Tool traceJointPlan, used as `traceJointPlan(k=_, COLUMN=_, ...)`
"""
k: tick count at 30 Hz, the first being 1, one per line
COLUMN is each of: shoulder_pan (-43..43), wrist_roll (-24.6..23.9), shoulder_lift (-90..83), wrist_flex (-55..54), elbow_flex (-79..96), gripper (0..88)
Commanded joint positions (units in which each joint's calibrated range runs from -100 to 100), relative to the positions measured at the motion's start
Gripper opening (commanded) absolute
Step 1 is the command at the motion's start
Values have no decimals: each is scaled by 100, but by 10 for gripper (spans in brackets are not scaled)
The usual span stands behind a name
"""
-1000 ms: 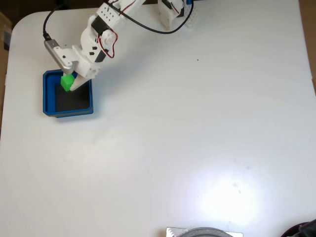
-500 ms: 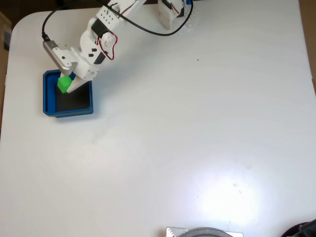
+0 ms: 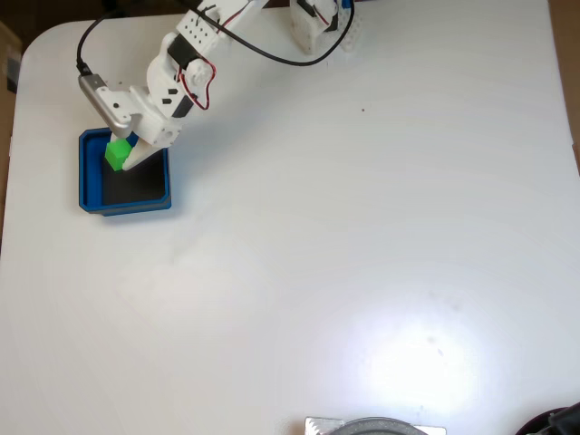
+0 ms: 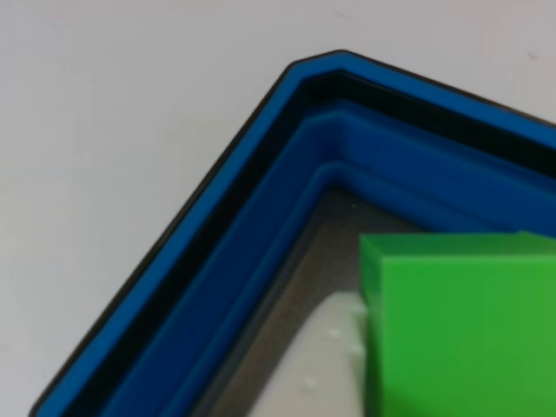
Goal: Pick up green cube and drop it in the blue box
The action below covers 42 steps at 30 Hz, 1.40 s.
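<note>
In the fixed view the blue box (image 3: 91, 177) sits at the table's left side, its dark floor showing. The green cube (image 3: 116, 153) hangs over the box's upper part, held between the fingers of my white gripper (image 3: 121, 157), which is shut on it. In the other view the green cube (image 4: 460, 321) is large at the lower right, above the stepped wall of the blue box (image 4: 261, 217) near a clipped corner; a white fingertip (image 4: 334, 347) shows beside the cube.
The white table (image 3: 362, 227) stretches wide and bare to the right of the box. The arm's base (image 3: 313, 23) and a black cable stand at the top edge. A grey round object (image 3: 376, 426) pokes in at the bottom edge.
Between one second and half a second ago the gripper shifted slightly left with the cube. Since then nothing has visibly moved.
</note>
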Motion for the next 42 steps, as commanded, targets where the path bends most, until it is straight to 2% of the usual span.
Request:
traceJointPlan(k=1, shoulder_pan=45, wrist_roll=24, shoulder_lift=102, wrist_flex=-135, elbow_flex=-557, gripper=28)
traceJointPlan(k=8, shoulder_pan=60, wrist_roll=-5, shoulder_lift=177, wrist_flex=-159, elbow_flex=-557, gripper=36)
traceJointPlan(k=14, shoulder_pan=60, wrist_roll=10, shoulder_lift=169, wrist_flex=-192, elbow_flex=-557, gripper=136)
traceJointPlan(k=18, shoulder_pan=60, wrist_roll=-15, shoulder_lift=160, wrist_flex=-200, elbow_flex=-557, gripper=167)
traceJointPlan(k=34, shoulder_pan=83, wrist_roll=-20, shoulder_lift=93, wrist_flex=-192, elbow_flex=-485, gripper=168)
traceJointPlan(k=42, shoulder_pan=83, wrist_roll=-20, shoulder_lift=-902, wrist_flex=-143, elbow_flex=-315, gripper=168)
